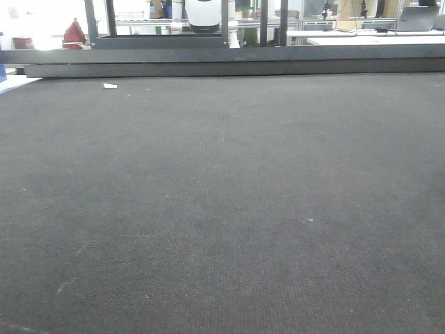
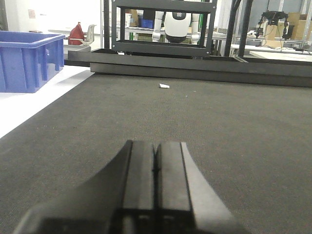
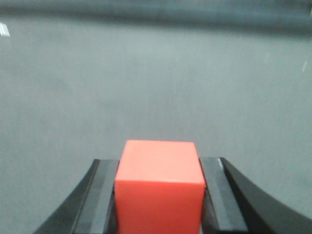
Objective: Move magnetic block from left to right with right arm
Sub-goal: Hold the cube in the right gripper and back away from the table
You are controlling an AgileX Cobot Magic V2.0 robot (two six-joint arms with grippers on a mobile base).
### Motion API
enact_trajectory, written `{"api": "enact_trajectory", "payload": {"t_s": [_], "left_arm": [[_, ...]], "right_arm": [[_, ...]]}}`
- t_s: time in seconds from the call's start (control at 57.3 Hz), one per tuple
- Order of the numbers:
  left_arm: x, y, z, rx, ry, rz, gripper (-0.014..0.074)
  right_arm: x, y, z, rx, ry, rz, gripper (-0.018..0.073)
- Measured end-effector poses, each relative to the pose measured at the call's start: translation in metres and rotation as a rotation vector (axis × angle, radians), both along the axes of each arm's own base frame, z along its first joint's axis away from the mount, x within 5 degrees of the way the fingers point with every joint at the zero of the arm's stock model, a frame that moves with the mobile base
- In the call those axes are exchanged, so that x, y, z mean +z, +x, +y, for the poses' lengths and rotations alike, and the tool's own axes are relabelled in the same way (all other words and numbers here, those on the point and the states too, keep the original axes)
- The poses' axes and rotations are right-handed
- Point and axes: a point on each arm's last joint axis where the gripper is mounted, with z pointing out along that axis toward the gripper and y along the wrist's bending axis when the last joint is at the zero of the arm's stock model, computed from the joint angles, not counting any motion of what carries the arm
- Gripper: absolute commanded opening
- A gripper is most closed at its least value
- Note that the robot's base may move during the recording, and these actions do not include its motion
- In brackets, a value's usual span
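Because the magnetic block sits clamped between the fingers of the right gripper at bottom centre, no reach remains — only bare dark mat lies beyond. The left gripper is pressed together, empty.

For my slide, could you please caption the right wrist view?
Right gripper shut on the red magnetic block, dark mat ahead.
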Motion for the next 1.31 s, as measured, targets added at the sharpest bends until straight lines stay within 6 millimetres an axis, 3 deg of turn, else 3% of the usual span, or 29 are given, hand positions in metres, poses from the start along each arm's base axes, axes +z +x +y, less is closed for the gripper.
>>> {"api": "enact_trajectory", "payload": {"t_s": [0.436, 1.308], "left_arm": [[0.000, 0.000, 0.000, 0.000, 0.000, 0.000, -0.0126], [0.000, 0.000, 0.000, 0.000, 0.000, 0.000, -0.0126]], "right_arm": [[0.005, -0.056, -0.004, 0.000, 0.015, -0.256, 0.0223], [0.005, -0.059, -0.004, 0.000, 0.018, -0.269, 0.0223]]}}
